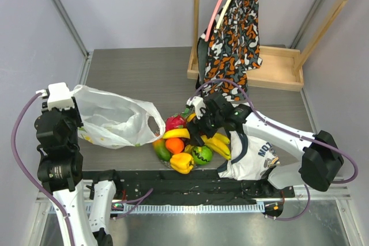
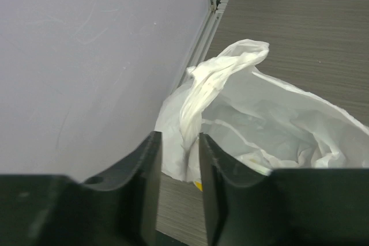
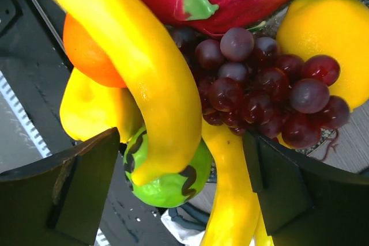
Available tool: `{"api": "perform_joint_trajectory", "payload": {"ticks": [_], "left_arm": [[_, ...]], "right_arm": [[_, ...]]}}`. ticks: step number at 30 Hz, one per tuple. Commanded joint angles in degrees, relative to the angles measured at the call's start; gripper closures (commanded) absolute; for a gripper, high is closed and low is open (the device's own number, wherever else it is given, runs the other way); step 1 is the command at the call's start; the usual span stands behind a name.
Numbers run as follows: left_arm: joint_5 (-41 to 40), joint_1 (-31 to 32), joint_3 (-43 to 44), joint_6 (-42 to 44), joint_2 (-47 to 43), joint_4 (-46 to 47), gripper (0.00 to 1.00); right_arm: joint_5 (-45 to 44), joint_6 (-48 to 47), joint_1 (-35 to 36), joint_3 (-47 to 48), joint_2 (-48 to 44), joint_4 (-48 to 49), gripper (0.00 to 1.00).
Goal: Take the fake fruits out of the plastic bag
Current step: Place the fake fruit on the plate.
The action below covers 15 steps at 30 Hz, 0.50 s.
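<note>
The left tool [image 2: 177, 145] is partly open and holds nothing, with a twisted fold of the plastic bag [image 2: 277, 119] just beyond its fingers. The rest of the bag sags ahead of its fingers. The right tool [image 3: 183, 142] is spread wide and grips nothing, its fingers flanking a banana [image 3: 144, 73], with the grapes [image 3: 253, 90] just beyond and a green ball [image 3: 170, 185] against the banana's tip. The fake fruits [image 1: 181, 145] lie heaped right at this tool, outside the bag's mouth; whether any remain inside I cannot tell.
</note>
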State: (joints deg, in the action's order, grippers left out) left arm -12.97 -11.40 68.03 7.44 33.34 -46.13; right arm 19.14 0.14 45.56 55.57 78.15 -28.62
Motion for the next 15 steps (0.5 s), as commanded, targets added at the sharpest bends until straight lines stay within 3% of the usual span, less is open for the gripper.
{"api": "perform_joint_trajectory", "payload": {"ticks": [1,5,7,9,12,13,15], "left_arm": [[2.33,-0.55,0.52,-1.29,0.41,1.13,0.44],[4.44,-0.56,1.58,-2.16,1.63,1.13,0.19],[6.63,-0.56,2.63,-2.17,1.99,1.13,0.0],[11.02,-0.47,3.33,-2.26,2.69,0.96,0.0],[16.74,-0.55,6.49,-2.26,4.18,-0.1,0.0],[17.97,-0.55,7.37,-2.34,4.62,-0.45,0.0],[22.7,-0.55,10.61,-1.91,6.37,-2.9,0.0]], "right_arm": [[0.9,-1.1,0.23,6.64,-1.24,-2.13,0.01],[-1.02,-2.43,0.23,11.39,-1.86,-6.61,0.0],[-5.15,-2.51,-0.29,13.76,-2.38,-8.9,0.0],[-8.39,-2.17,-1.0,14.39,-3.79,-9.43,0.0],[-18.84,1.08,-1.53,14.56,-4.67,-9.61,0.0],[-26.44,2.05,-1.53,14.65,-4.5,-9.78,0.0],[-31.07,2.14,-2.49,14.04,-5.81,-8.83,0.0]]}}
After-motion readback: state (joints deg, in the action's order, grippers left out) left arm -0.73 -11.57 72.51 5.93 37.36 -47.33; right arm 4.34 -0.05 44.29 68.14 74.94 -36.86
